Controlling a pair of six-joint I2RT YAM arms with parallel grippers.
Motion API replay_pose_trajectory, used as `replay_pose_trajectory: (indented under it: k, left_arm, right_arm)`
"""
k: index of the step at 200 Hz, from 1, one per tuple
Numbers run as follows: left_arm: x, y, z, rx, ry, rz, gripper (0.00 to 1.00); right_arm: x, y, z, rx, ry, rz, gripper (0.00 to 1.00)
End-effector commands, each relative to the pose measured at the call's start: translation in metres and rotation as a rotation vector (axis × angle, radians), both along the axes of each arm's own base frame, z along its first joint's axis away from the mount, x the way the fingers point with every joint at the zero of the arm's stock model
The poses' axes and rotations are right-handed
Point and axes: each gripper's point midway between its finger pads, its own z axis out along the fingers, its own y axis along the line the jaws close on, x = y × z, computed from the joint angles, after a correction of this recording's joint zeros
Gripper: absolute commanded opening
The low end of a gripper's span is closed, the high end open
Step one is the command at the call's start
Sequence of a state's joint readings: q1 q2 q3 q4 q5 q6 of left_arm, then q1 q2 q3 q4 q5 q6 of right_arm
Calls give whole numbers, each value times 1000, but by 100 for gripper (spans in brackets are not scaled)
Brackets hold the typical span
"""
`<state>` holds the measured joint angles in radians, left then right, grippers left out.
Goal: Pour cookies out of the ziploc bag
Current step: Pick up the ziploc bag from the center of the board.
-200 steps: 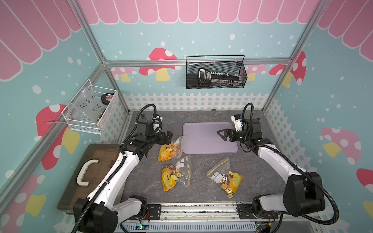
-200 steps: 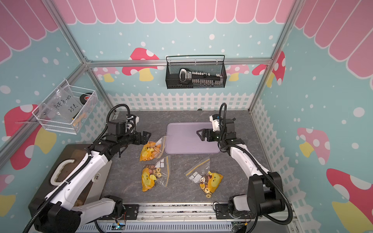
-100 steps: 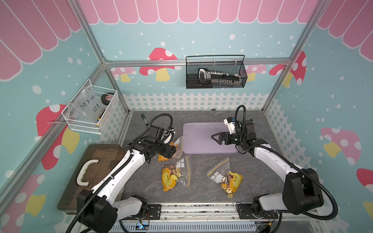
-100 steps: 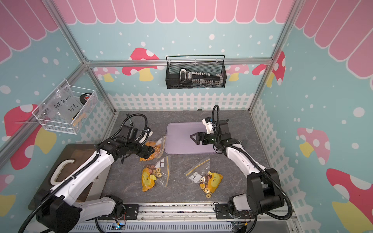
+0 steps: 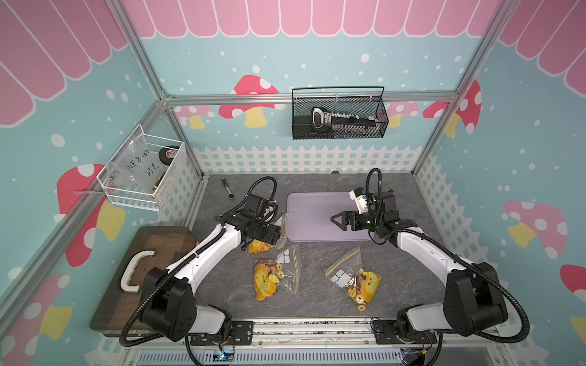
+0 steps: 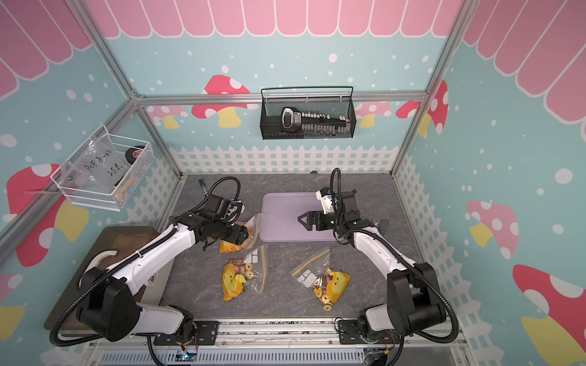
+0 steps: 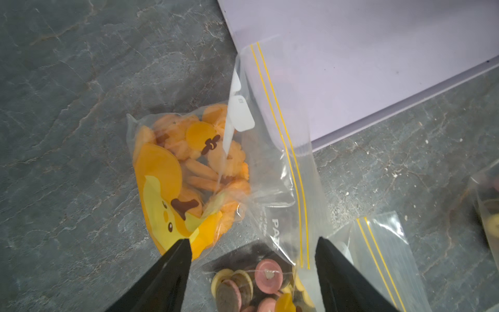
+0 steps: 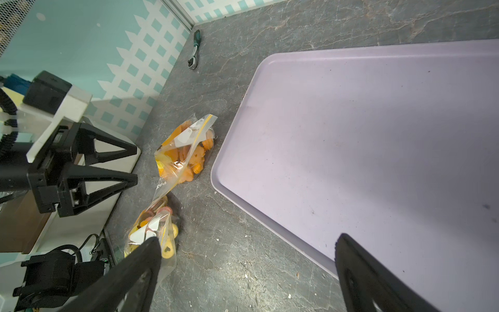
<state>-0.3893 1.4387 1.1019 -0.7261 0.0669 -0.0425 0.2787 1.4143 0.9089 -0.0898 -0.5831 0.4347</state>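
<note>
Cookies (image 7: 194, 162) fill the bag (image 7: 270, 167) on the counter (image 7: 67, 108), just beside the tray (image 7: 378, 67). Your left gripper (image 7: 253, 241) just swung in above it, half-narrowed, holding nothing, so the grasp is next. Beyond, the right gripper (image 8: 248, 239) hangs wide over the tray.

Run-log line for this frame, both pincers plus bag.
left pincer: open, over ziploc bag | right pincer: open, over purple tray | cookies: inside bag | pour: not started
</note>
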Motion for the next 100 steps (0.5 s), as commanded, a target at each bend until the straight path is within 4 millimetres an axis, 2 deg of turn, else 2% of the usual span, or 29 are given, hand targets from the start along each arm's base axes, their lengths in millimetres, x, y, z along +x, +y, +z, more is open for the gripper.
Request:
replay_pose_trajectory:
  k: [1, 39, 55, 67, 78, 100]
  left_arm:
    - [22, 0, 9, 19, -53, 54, 77]
    - [37, -5, -4, 50, -20, 59, 74]
    - [41, -6, -10, 66, -6, 56, 68]
    - [43, -7, -14, 76, 3, 52, 67]
    - [45, -7, -18, 85, 10, 49, 61]
    - [48, -9, -24, 92, 27, 43, 60]
  right_arm:
    - [-2, 3, -11, -20, 19, 12, 99]
    - [-5, 11, -11, -22, 15, 36, 99]
    - [-7, 14, -10, -19, 15, 48, 98]
    - [-7, 15, -10, -22, 13, 48, 98]
    - [-8, 16, -11, -24, 13, 50, 97]
    - [-7, 16, -12, -29, 16, 45, 96]
